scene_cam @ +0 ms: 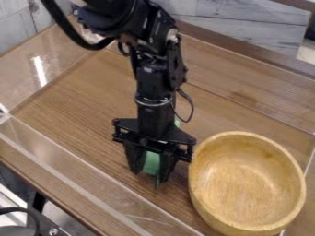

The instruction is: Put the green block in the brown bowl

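Between the jaws of the gripper, the green block is pinched across its narrow sides and appears to be held just clear of the bench. A light, stiff, matte bar is judged unlikely to slip or bend. Just beside the jaws sits the brown bowl. The arm is stood nearly upright, pointed steeply downward.
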### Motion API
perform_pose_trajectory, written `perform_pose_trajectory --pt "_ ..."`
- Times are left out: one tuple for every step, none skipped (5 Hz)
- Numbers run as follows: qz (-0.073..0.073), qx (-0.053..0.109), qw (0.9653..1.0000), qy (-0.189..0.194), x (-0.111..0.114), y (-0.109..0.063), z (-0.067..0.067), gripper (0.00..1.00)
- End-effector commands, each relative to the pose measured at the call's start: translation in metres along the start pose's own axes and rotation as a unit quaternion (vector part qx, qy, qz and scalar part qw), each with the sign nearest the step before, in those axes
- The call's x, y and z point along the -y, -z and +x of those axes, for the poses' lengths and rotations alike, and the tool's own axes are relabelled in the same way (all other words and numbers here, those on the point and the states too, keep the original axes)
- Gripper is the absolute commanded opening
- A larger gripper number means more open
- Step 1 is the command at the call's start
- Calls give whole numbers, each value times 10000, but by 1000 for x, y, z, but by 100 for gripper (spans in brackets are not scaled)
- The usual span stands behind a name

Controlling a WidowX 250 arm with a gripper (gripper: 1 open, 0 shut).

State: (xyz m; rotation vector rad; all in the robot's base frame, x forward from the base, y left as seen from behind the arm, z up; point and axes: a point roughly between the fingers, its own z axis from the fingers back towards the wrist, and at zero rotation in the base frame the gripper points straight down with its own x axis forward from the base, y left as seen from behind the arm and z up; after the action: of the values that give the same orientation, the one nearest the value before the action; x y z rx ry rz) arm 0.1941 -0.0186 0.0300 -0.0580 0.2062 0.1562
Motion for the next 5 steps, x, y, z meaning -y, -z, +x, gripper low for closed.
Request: perform_pose_trajectory --pt "-34 244 9997 85 4 -21 6 0" --pt "-33 155 9998 112 4 -26 3 0" --pt "-43 103 9998 143 5 -29 1 0" --pt "-59 20 9999 158 5 -38 -2 0" --pt "-90 -16 9998 179 6 -52 -4 0"
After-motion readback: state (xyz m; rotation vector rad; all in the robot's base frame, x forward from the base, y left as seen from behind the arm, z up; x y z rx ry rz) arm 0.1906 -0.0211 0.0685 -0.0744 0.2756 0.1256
